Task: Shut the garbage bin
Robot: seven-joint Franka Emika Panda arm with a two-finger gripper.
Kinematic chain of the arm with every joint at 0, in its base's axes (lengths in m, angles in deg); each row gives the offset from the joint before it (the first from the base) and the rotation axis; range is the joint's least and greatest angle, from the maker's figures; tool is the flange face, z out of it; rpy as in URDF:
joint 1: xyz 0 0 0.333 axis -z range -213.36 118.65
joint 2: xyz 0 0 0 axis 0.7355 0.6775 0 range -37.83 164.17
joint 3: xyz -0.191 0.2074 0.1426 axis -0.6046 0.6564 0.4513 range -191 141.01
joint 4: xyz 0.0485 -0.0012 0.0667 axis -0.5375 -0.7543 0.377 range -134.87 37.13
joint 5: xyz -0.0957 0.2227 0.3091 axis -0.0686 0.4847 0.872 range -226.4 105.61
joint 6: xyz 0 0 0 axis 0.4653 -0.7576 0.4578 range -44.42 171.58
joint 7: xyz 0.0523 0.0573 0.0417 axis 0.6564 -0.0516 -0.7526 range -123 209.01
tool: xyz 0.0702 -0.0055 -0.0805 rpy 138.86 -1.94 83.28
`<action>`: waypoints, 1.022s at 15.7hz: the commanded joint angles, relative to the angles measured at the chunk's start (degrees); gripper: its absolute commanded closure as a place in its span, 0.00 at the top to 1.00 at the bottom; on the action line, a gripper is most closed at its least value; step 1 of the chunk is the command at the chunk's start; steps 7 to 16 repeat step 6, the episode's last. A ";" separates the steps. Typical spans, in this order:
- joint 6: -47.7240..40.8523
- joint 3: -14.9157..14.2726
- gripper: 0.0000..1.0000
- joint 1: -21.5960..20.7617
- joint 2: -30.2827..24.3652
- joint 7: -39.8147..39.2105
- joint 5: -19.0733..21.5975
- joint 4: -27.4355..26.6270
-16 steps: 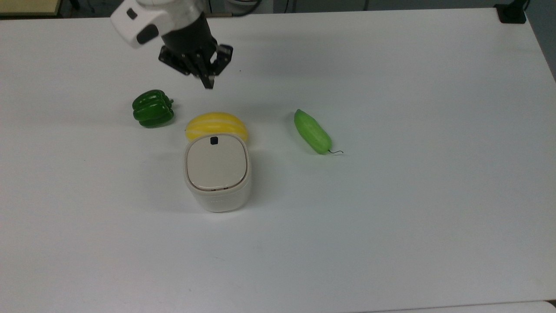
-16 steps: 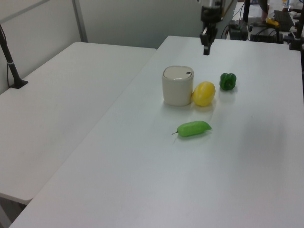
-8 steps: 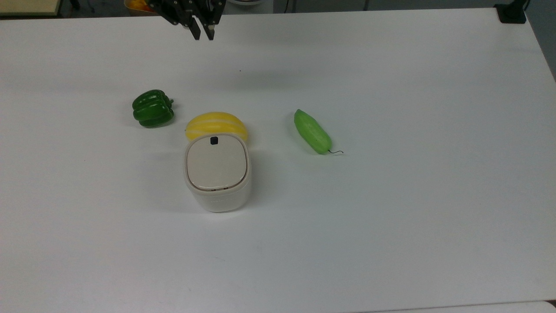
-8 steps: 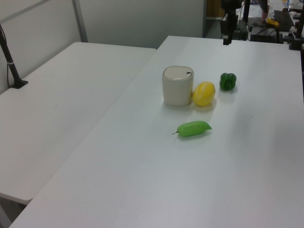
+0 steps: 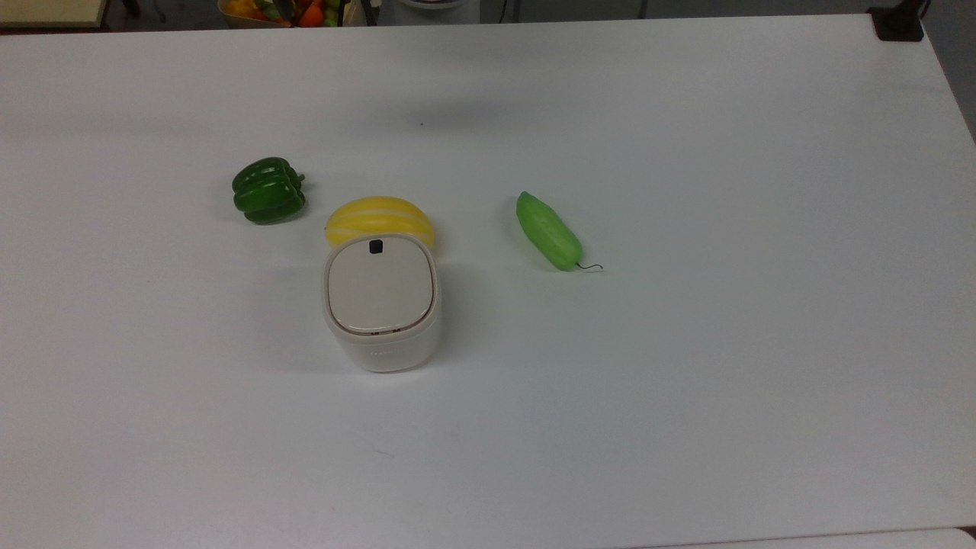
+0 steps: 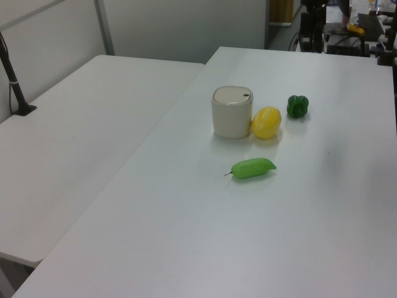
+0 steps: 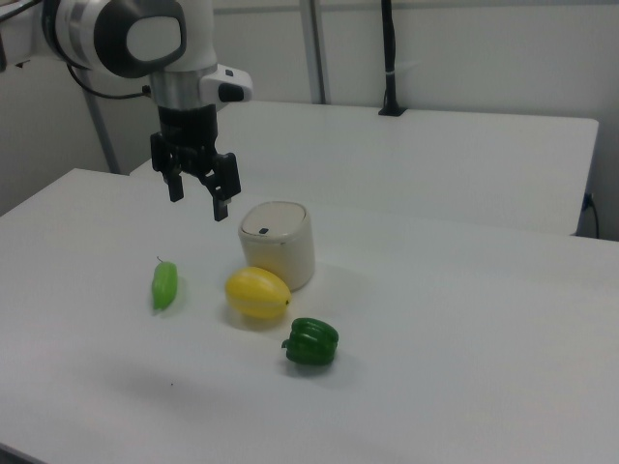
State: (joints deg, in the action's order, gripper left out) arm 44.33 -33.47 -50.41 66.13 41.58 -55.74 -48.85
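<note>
Garbage bin [image 5: 381,305] upright on the white bench [image 5: 686,381], its flat beige lid [image 5: 380,284] down and flush with the rim. A yellow melon [image 5: 380,219] touches the bin's button side; a green pepper [image 5: 268,191] and cucumber [image 5: 548,230] lie apart. In the right view, the gripper [image 7: 196,197] hangs above the bench, fingers apart, holding nothing.

- A robotics lab: plain white rectangular tables [image 6: 93,124] pushed side by side.
- A white-and-black robot arm [image 7: 145,39] stands over them.
- Black camera posts [image 7: 389,58] clamped at far edges.
</note>
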 commanded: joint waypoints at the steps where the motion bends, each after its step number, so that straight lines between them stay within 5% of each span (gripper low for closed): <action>1: -2.15 -0.13 1.00 0.42 -0.94 1.42 -1.06 1.21; 16: -2.33 -0.22 1.00 0.68 -0.94 1.86 -1.32 1.39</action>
